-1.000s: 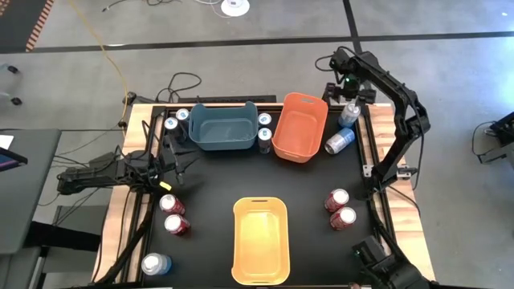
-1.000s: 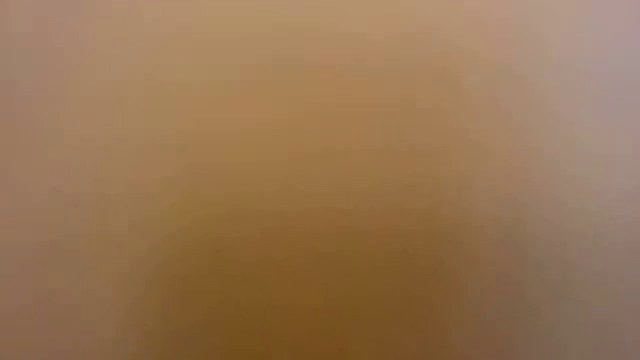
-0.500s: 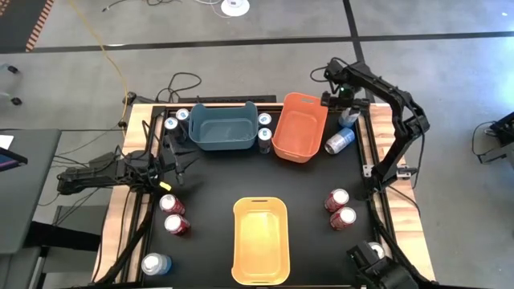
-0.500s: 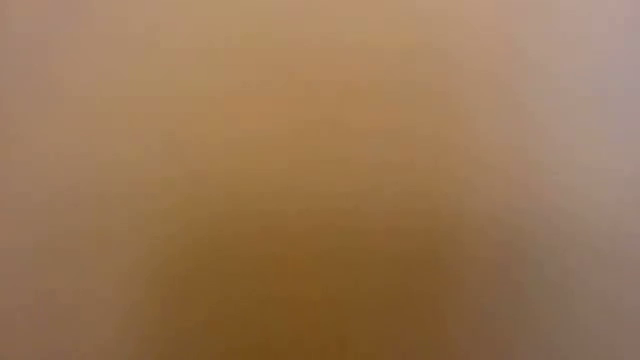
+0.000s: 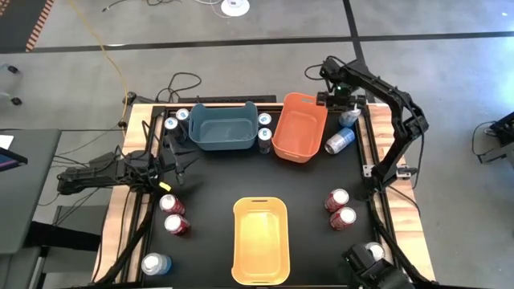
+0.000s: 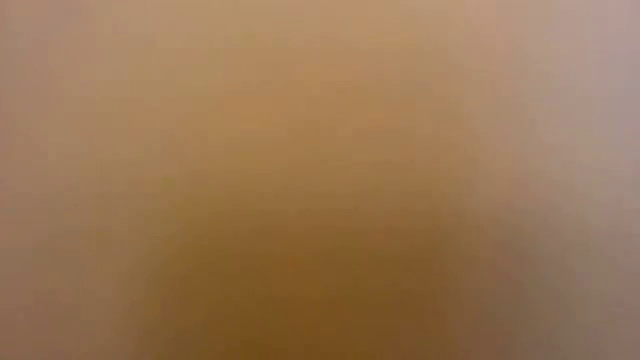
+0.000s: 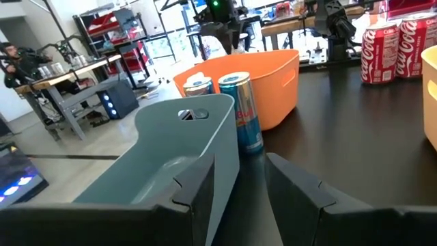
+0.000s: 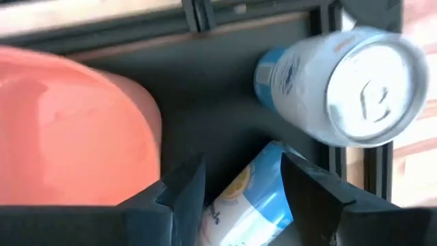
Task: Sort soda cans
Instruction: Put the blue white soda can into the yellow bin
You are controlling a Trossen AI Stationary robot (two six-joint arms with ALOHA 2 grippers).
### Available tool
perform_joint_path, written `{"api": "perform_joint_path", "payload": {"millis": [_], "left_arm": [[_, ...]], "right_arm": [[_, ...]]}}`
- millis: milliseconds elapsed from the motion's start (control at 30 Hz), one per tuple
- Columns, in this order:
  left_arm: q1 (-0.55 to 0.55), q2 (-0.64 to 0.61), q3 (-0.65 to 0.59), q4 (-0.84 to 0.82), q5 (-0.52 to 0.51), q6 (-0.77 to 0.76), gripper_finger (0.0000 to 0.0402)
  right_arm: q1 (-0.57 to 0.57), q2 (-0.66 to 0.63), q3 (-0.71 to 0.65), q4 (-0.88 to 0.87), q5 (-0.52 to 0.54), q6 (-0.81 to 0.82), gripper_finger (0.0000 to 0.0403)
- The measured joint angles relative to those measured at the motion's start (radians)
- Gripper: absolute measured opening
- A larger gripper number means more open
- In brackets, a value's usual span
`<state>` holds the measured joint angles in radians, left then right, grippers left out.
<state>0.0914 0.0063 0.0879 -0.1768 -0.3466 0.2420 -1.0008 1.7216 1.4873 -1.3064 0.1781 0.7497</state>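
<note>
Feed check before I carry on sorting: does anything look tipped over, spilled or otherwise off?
Two things. A pale blue can lies on its side beside the orange bin, while the red cans stand upright. The low view shows only a blurred tan field, as if something blocks that camera. No spill is visible.

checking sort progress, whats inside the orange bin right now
Nothing shows inside the orange bin: the high view sees only its bare floor. The right gripper hangs beside it, jaws open and empty above the pale blue cans; the right wrist view hides the bin's far half.
</note>
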Motion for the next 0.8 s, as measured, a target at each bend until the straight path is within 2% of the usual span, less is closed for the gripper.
{"api": "perform_joint_path", "payload": {"millis": [100,533,800], "left_arm": [[0.0,0.0,0.0,0.0,0.0,-0.003,0.0126],[0.0,0.0,0.0,-0.015,0.0,-0.019,0.0126],[0.0,0.0,0.0,-0.02,0.0,-0.031,0.0126]], "right_arm": [[-0.014,0.0,0.002,0.0,0.038,0.009,0.0208],[-0.07,0.0,-0.002,0.014,0.05,0.01,0.0204],[-0.068,-0.001,-0.027,0.04,0.056,0.027,0.0144]]}}
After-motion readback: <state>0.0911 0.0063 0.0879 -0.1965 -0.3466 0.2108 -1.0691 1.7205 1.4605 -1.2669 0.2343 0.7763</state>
